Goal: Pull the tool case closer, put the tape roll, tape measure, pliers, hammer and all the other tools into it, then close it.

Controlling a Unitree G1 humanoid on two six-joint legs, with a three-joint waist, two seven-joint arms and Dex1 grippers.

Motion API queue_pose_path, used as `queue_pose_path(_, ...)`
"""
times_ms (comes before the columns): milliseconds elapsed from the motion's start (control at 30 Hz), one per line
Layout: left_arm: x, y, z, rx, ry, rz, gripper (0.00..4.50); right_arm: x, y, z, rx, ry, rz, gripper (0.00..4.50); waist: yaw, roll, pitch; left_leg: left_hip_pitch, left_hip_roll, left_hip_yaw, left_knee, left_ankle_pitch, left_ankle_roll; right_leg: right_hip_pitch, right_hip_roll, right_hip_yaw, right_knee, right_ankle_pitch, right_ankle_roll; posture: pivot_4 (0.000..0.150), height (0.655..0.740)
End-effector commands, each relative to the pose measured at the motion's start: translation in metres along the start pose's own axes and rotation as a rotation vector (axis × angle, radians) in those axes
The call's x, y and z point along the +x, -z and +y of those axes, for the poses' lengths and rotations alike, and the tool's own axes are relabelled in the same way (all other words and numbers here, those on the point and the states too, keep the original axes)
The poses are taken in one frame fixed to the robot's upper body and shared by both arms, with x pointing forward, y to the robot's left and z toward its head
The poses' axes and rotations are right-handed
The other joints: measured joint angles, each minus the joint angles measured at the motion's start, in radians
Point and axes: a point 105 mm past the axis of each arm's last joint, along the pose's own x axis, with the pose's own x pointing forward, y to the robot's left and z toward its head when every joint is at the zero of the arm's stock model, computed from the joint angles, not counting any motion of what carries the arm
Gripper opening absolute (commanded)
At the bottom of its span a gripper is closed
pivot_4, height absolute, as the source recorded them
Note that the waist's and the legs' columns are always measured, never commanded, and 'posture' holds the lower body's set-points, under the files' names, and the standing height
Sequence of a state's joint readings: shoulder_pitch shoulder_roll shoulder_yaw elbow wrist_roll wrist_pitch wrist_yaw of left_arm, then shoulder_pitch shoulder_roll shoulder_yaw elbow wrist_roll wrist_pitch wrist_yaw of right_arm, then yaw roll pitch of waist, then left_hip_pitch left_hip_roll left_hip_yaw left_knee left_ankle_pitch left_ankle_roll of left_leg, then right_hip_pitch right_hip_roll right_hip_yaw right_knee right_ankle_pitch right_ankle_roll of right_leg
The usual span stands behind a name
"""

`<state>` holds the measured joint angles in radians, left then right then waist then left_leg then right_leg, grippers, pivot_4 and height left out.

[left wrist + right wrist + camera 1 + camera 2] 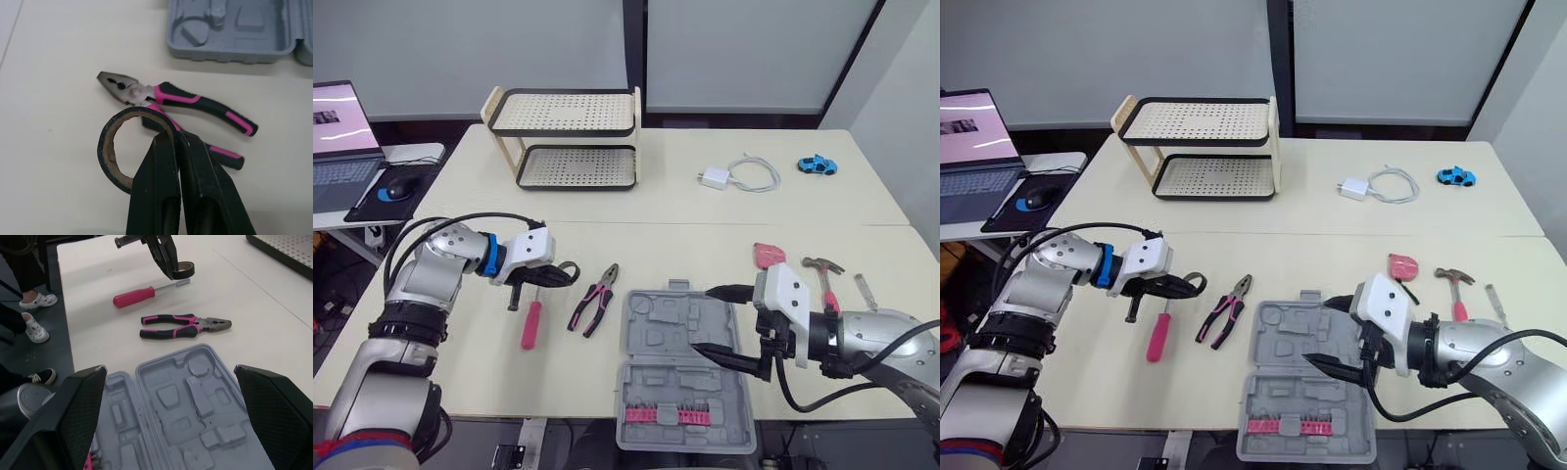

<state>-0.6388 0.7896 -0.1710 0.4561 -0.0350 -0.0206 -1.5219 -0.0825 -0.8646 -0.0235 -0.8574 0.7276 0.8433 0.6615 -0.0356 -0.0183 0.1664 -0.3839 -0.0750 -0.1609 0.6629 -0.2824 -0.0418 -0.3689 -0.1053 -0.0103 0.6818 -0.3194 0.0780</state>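
**Pinching the tape roll beside the open case**

We see the left gripper (563,275) with its two black fingers (156,186) pressed together on the wall of the black tape roll (132,113). The ring is held clear of the table (705,225), just above the pliers (594,299) and the pink-handled screwdriver (530,323), which lie side by side on the surface. To their right, at the table's near edge, the grey tool case (656,323) lies open and flat; its moulded recesses hold no tools, apart from a pink row of bits (668,416) in the nearer half. The right gripper (705,319) reaches over the case's right side with its fingers (80,406) spread wide, gripping nothing; they do not touch the plastic. Just beyond that arm lie the pink tape measure (769,257) and the hammer (824,279), close to each other. At the far side of the table stand a two-tier shelf (566,137), a white charger (714,178) with its cable, and a blue toy car (817,165).
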Motion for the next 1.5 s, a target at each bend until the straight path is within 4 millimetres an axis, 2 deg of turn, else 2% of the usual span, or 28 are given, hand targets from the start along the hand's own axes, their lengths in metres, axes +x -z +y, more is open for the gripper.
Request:
queue_pose_path(33,0.001,-0.010,-0.008,0.016,0.056,-0.012,0.03,-0.001,-0.008,0.008,-0.042,-0.002,-0.014,4.50,0.001,0.000,0.000,0.000,0.000,0.000,0.000,0.000,0.000,0.000,0.000,0.000,0.000,0.000,0.000,0.150,0.7400)
queue_pose_path(267,0.030,-0.033,-0.025,0.025,0.175,-0.054,0.03,0.005,-0.005,0.009,-0.027,0.040,0.003,4.50,0.003,0.000,0.000,0.000,0.000,0.000,0.000,0.000,0.000,0.001,0.000,0.000,0.000,0.000,0.000,0.150,0.7400)
queue_pose_path(467,0.051,-0.059,-0.031,0.045,0.173,-0.057,0.03,0.002,0.004,0.011,-0.013,0.043,0.054,4.50,0.004,0.000,0.000,0.000,0.000,0.000,0.000,-0.002,0.003,0.001,0.000,0.000,0.000,0.000,0.000,0.150,0.7400)
queue_pose_path(667,0.068,-0.073,-0.031,0.035,0.126,-0.043,0.03,0.002,0.008,0.010,-0.008,0.052,0.069,4.50,0.003,0.000,0.000,0.000,0.000,0.000,0.000,-0.002,0.003,0.001,0.000,0.000,0.000,0.000,0.000,0.150,0.7400)
queue_pose_path(833,0.083,-0.073,-0.032,-0.002,0.129,-0.055,0.03,0.003,0.008,0.009,-0.006,0.052,0.071,4.50,0.004,0.000,0.000,0.000,0.000,0.001,0.000,-0.002,0.003,0.001,0.000,0.001,0.000,0.000,0.000,0.150,0.7400)
queue_pose_path(1233,0.113,-0.056,-0.024,-0.039,0.138,-0.082,0.03,0.003,0.011,0.011,0.003,0.058,0.079,4.50,0.006,0.000,0.000,0.000,-0.001,0.001,0.001,-0.001,0.003,0.001,-0.001,0.000,-0.001,0.000,0.000,0.150,0.7400)
queue_pose_path(1500,0.123,-0.050,-0.020,-0.062,0.135,-0.083,0.03,0.002,0.011,0.012,0.007,0.063,0.079,4.50,0.006,-0.001,0.000,0.000,-0.001,0.001,0.001,-0.001,0.002,0.001,-0.001,0.000,-0.001,0.000,0.000,0.150,0.7400)
